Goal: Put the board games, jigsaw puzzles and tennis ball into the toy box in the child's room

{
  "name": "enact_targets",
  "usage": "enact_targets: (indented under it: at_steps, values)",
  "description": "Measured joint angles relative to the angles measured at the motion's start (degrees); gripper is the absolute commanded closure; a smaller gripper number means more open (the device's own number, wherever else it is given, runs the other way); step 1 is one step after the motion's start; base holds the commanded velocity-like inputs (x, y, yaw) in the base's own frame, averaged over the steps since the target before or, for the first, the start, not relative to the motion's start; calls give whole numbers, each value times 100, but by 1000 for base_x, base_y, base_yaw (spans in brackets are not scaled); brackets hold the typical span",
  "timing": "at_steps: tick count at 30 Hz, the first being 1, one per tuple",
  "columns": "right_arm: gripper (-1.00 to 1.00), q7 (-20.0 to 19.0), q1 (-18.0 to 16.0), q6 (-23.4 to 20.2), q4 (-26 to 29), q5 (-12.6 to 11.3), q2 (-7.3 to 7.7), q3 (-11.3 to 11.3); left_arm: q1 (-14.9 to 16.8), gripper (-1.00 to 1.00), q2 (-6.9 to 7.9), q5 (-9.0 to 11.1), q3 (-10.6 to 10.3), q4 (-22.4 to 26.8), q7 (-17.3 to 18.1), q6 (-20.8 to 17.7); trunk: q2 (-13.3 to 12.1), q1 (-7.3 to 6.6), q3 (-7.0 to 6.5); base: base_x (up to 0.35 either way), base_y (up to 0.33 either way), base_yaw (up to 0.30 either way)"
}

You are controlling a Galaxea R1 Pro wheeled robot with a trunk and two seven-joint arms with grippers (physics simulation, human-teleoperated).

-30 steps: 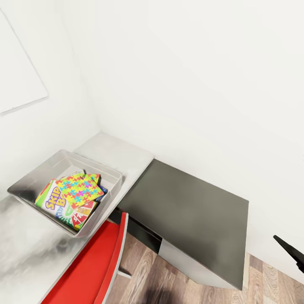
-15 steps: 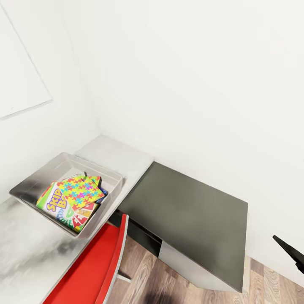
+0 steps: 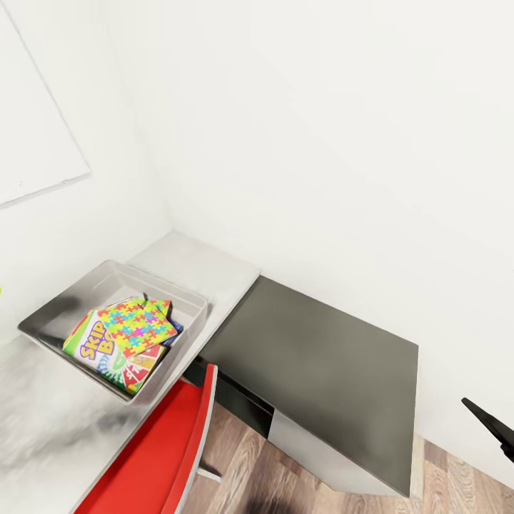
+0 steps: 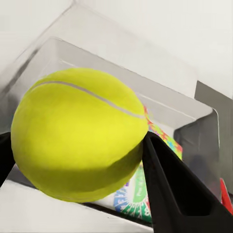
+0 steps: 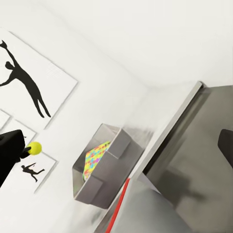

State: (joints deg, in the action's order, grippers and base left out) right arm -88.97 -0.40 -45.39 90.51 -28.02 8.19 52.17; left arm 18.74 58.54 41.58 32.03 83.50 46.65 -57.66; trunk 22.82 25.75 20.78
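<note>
Inside toy box (image 3: 187,303), SKIP-BO game (image 3: 91,340), jigsaw puzzle (image 3: 134,327)

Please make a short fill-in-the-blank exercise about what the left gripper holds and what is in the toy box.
1. The left gripper is shut on the ____.
2. The jigsaw puzzle lies on top of the ____ game, inside the toy box.
3. The chair by the table is ____.

Missing words: tennis ball; SKIP-BO; red

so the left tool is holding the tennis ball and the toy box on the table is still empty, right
Not quite. The left tool does hold the tennis ball, but the toy box on the table is not empty: the head view shows a jigsaw puzzle lying on the SKIP-BO game inside it.
</note>
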Motion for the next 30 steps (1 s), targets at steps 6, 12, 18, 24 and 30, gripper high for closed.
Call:
enact_targets:
  at_steps: [6, 12, 18, 24, 30]
  values:
    - [-100, 1, 0, 5, 0, 8, -14, 11, 0, 100, -5, 1045, -348, 21, -972, 37, 0, 0, -1, 0, 0, 0]
    - [-100, 9, 0, 9, -5, 38, -10, 27, -1, 100, -60, 1296, -503, 28, -688, 50, 0, 0, -1, 0, 0, 0]
    - [-100, 10, 0, 3, -8, 41, -13, 26, 0, 100, -75, 1279, -475, 28, 123, 77, 0, 0, -1, -9, 0, 0]
    - [-100, 6, 0, 2, -9, 36, -26, 29, 1, 100, -80, 1272, -396, 19, 298, 83, 0, 1, -33, -163, 0, 0]
    - [-100, 2, 0, 2, -9, 35, -28, 27, 0, 100, -76, 1270, -384, 19, 317, 84, 0, 0, -87, -37, 0, 0]
